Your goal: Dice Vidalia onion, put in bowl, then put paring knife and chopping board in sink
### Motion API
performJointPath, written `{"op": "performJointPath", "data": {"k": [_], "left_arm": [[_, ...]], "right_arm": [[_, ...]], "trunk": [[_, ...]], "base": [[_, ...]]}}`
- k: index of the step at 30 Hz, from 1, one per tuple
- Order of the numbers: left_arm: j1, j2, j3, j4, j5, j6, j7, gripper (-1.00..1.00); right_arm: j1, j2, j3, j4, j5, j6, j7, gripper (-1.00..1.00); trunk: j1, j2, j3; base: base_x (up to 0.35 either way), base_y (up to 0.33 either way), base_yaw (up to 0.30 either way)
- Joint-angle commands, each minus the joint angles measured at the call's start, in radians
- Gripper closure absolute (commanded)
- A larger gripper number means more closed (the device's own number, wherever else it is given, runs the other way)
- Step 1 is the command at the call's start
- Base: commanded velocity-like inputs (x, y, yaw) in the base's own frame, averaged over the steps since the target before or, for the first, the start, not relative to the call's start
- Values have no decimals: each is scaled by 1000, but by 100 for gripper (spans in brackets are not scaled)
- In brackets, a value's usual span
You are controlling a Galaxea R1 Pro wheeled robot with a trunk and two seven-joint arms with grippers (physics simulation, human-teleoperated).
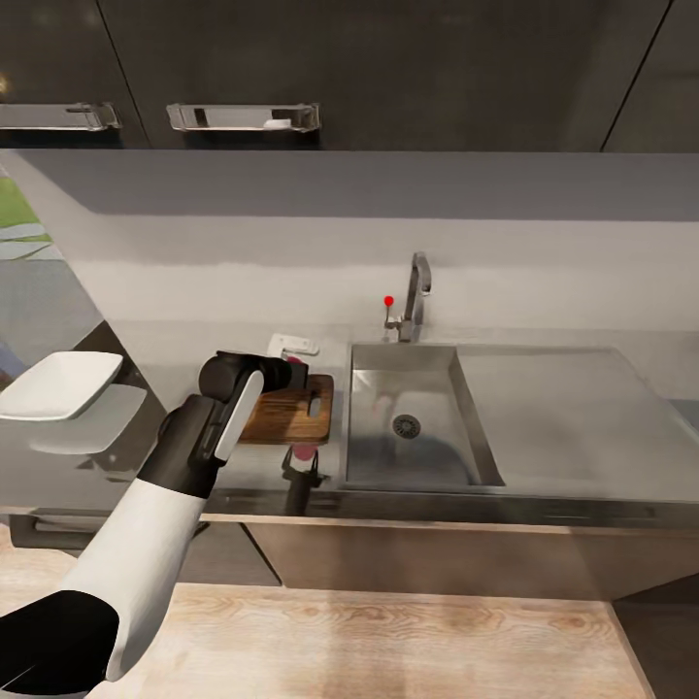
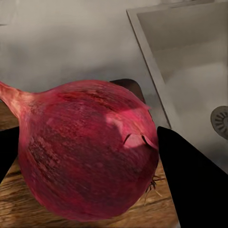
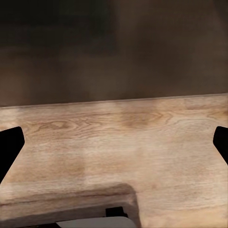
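My left gripper (image 1: 284, 373) is shut on the Vidalia onion (image 2: 88, 152), a dark pink-red bulb with a thin stem tip. It holds the onion just above the brown wooden chopping board (image 1: 296, 413), which lies on the countertop (image 1: 184, 351) left of the sink (image 1: 374, 456). The black fingers (image 2: 190, 185) press on both sides of the onion. A white bowl (image 1: 60, 383) rests at the far left of the counter. The paring knife is out of view. My right gripper (image 3: 114, 142) is open over wooden floor, holding nothing.
The steel basin has a round drain (image 1: 406, 425), a flat drainboard (image 1: 563, 408) to its right and a chrome faucet (image 1: 417, 291) with a red knob (image 1: 388, 301) behind. A small white object (image 1: 291, 345) lies behind the board. Dark wall cabinets (image 1: 388, 68) hang overhead.
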Motion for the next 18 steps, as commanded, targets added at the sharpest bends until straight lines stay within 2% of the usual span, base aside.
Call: {"op": "performJointPath", "data": {"k": [1, 5, 18], "left_arm": [[-1, 0, 0, 0, 5, 4, 5, 100], [0, 0, 0, 4, 5, 4, 5, 100], [0, -1, -1, 5, 5, 4, 5, 100]], "right_arm": [[-1, 1, -4, 0, 11, -2, -7, -100], [-1, 1, -4, 0, 11, -2, -7, -100], [-1, 1, -4, -1, 11, -2, -7, -100]], "trunk": [[1, -2, -2], [1, -2, -2], [1, -2, -2]], "base": [[0, 1, 0], [0, 0, 108], [0, 0, 206]]}}
